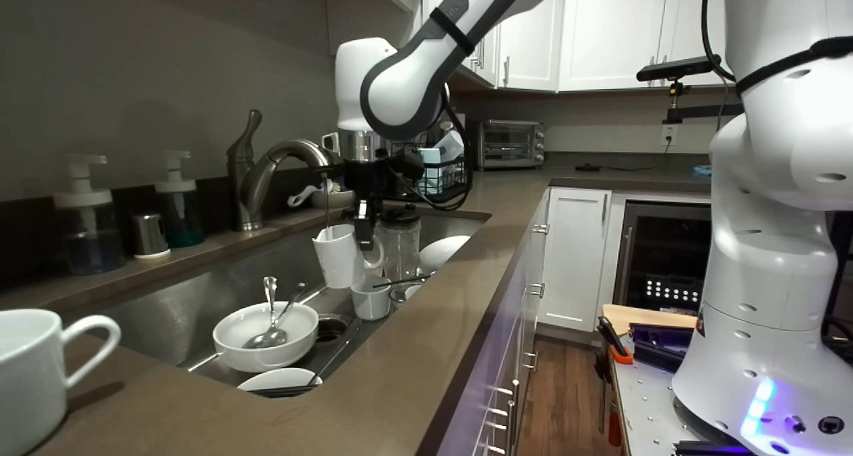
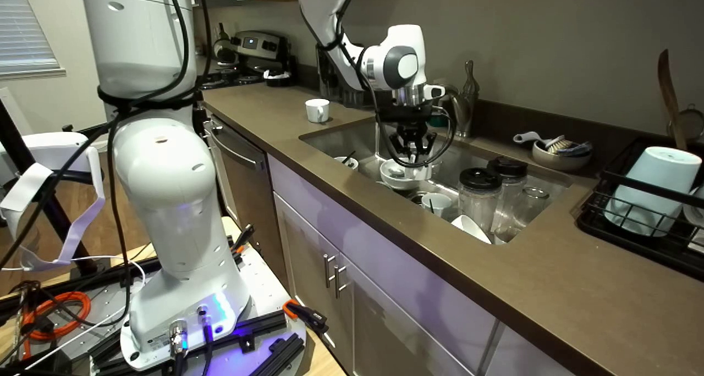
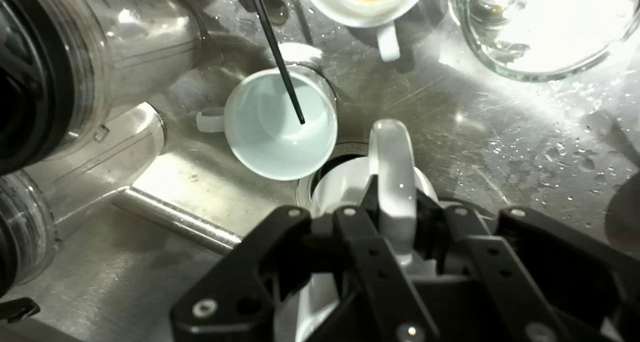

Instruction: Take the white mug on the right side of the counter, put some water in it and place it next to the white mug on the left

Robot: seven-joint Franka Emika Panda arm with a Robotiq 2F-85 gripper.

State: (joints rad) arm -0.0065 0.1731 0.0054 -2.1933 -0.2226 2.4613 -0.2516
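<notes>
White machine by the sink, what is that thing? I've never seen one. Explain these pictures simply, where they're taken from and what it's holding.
That's a robot arm, jointed a bit like a human one. Two pictures are taken from outside it; the close-up is from its wrist, looking down past the pincer into the sink. The pincer is closed on a white mug, apparently at the handle. A thin stream of water falls from the faucet to that mug; how full it is, I can't tell. Another white mug stands on the counter. In the sink are a bowl with cutlery, lidded jars and cups.
</notes>
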